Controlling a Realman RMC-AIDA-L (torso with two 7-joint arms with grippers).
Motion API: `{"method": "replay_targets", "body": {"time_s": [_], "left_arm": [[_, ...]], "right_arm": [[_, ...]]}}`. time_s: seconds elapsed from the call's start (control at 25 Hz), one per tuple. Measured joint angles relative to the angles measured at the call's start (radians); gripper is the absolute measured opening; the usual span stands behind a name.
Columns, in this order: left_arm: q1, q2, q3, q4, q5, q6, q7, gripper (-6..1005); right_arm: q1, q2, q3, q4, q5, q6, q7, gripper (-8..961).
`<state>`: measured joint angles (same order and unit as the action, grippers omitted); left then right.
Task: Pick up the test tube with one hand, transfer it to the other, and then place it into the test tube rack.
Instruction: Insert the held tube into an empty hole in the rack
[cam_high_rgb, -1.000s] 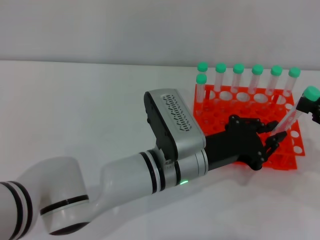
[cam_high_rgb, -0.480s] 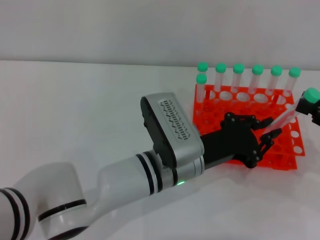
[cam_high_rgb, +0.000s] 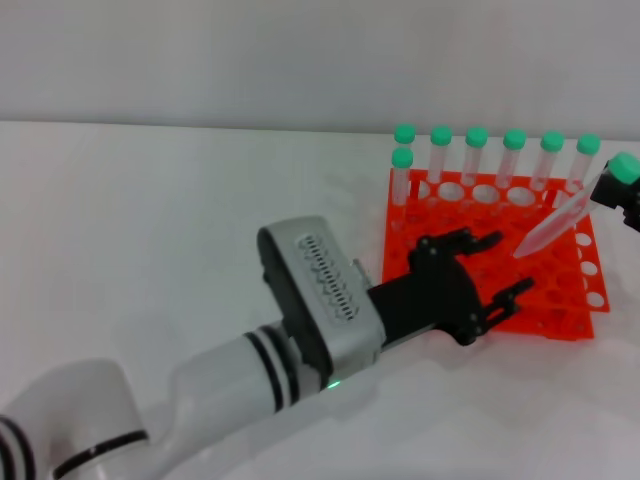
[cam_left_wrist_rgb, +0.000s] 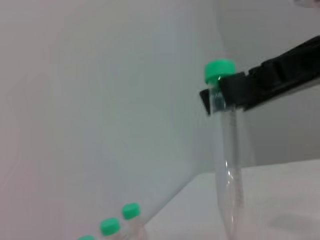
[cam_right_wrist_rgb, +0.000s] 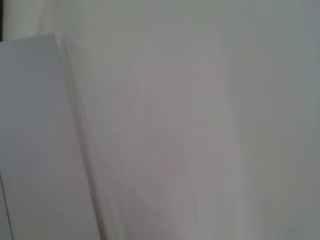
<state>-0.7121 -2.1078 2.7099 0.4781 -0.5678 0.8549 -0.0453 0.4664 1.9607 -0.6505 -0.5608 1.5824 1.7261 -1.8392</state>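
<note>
The test tube (cam_high_rgb: 560, 217), clear with a green cap, hangs tilted above the right side of the orange-red test tube rack (cam_high_rgb: 548, 318). My right gripper (cam_high_rgb: 622, 200), at the right edge of the head view, is shut on the tube just under its cap. My left gripper (cam_high_rgb: 500, 265) is open with its fingers spread over the rack's front, apart from the tube's pointed end. The left wrist view shows the tube (cam_left_wrist_rgb: 227, 165) gripped under its cap by the right gripper's black fingers (cam_left_wrist_rgb: 270, 85).
Several green-capped tubes (cam_high_rgb: 477, 160) stand in the rack's back row, and one more (cam_high_rgb: 402, 178) stands at its left corner. The left arm's white forearm (cam_high_rgb: 250, 370) reaches across the table from the lower left. The right wrist view shows only pale surfaces.
My left gripper let go of the tube's lower end, opened and drew back to the left. The right gripper keeps hold of the tube, which now hangs free of the left fingers.
</note>
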Motion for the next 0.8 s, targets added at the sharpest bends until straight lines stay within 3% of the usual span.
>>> {"method": "replay_targets", "body": {"time_s": [0.28,0.4,0.44,0.48,0.52,0.8], "left_arm": [[0.194,0.004,-0.093,0.007,-0.034,0.176,0.039,587],[0.289,0.007,-0.106,0.000,-0.133,0.288,0.035,816],[0.289,0.007,-0.106,0.000,-0.133,0.288,0.035,819],[0.348,0.008,-0.109,-0.002,-0.232,0.338,0.031,822],[0.364,0.008,-0.110,-0.002,-0.271,0.349,0.031,826],[0.432,0.010,-0.115,-0.071,-0.518,0.388,-0.103,832]], "right_arm": [[0.039,0.000,0.002,-0.008,0.023,-0.045,0.000,197],[0.072,0.022,-0.002,-0.014,0.029,-0.105,-0.017,197],[0.085,0.034,-0.007,-0.017,0.028,-0.129,-0.028,197],[0.085,0.034,-0.007,-0.017,0.028,-0.129,-0.028,197],[0.123,0.053,-0.047,-0.023,0.025,-0.211,-0.061,198],[0.220,0.059,-0.276,-0.026,0.039,-0.456,-0.103,199]]}}
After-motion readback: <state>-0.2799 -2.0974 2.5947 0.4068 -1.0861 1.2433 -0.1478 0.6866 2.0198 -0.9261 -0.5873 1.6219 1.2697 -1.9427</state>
